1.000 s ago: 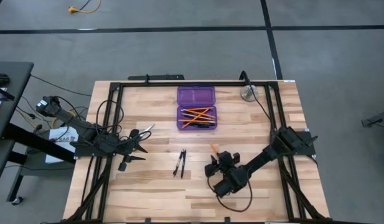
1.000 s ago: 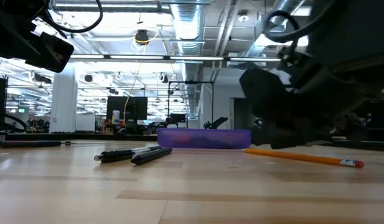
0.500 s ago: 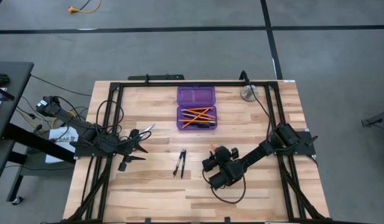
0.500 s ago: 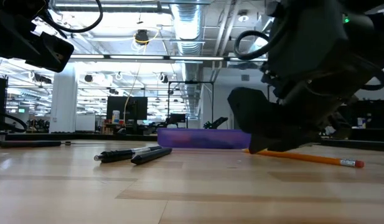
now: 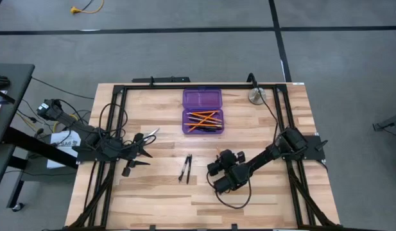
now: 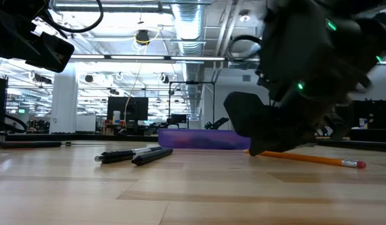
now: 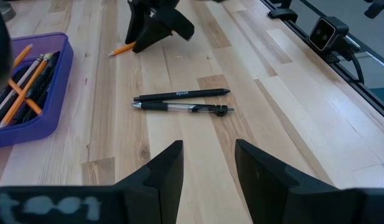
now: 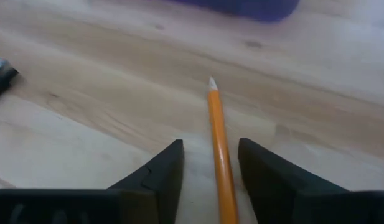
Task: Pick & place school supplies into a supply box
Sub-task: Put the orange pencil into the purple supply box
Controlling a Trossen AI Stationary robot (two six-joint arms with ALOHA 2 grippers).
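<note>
An orange pencil (image 8: 216, 137) lies flat on the wooden table, its tip toward the purple supply box (image 5: 202, 112). The box lies open with several orange pencils inside. My right gripper (image 8: 210, 144) is low over the pencil and slants down, open, with one finger on each side of the shaft and a gap at both. In the low view the pencil (image 6: 305, 157) sticks out from under that gripper (image 6: 255, 147). Two black pens (image 5: 185, 168) lie side by side left of it. My left gripper (image 7: 208, 146) waits open at the table's left.
A round silver object (image 5: 256, 96) sits at the far right by the black frame rail. Small scissors (image 5: 149, 133) lie by the left gripper. The pens (image 7: 182, 101) lie between the two arms. Bare wood stretches along the near edge.
My right gripper has moved toward the table's far left and sunk lower, rolling a little. It now stands over the orange pencil. The pencil, the pens and the box have stayed where they were.
</note>
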